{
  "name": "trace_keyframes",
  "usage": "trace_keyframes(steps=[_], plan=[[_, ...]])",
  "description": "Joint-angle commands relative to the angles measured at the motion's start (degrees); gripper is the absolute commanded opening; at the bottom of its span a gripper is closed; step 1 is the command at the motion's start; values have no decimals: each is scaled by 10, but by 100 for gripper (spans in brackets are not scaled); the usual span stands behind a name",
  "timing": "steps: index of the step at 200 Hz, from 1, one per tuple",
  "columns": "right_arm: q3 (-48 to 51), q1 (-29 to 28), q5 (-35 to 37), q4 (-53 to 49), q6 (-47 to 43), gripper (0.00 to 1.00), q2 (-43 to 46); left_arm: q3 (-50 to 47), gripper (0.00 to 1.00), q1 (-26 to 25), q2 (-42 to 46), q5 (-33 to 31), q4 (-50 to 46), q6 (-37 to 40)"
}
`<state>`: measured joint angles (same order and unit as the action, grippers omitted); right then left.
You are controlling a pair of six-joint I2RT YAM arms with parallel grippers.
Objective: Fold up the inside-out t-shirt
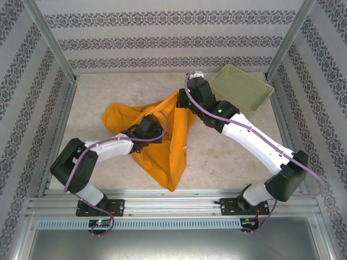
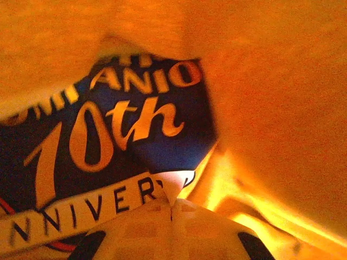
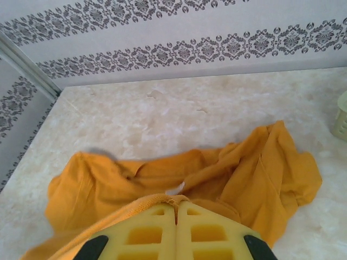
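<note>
The left arm reaches low and forward, the left hand [image 2: 173,201] pinched shut on the orange-yellow cotton t-shirt [image 1: 169,158]. The right arm stretches up-left, the right hand [image 3: 175,208] clamping its hem.

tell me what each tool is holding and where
Both hold the t-shirt: left tool pinches its printed fabric, right tool pinches a stitched edge.

Matt cotton shirt [image 1: 168,154] on smooth, marble-look table [image 1: 227,160].
Cloth soft and creased; basket [image 1: 242,88] of pale green plastic lattice; frame [image 1: 179,205] of dull brushed metal.
</note>
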<state>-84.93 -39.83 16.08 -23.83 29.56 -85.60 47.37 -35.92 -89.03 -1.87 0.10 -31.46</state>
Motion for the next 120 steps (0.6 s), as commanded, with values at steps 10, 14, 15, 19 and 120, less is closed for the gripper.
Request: trace_keyframes(steps=[10,14,15,19,120], plan=[[-64,41,43,-28,-22,0,-52,-42,0,-24,116,10,32,32],[-73,45,48,-32,-25,0,-59,-47,0,-25,130,16,34,36],[-75,46,50,-33,-26,0,-61,-49,0,-25,135,17,35,37],[-85,51,54,-40,-26,0,-71,-53,0,-26,151,25,38,41],[-287,67,34,-159,-15,0,-267,-92,0,-13,316,86,87,79]])
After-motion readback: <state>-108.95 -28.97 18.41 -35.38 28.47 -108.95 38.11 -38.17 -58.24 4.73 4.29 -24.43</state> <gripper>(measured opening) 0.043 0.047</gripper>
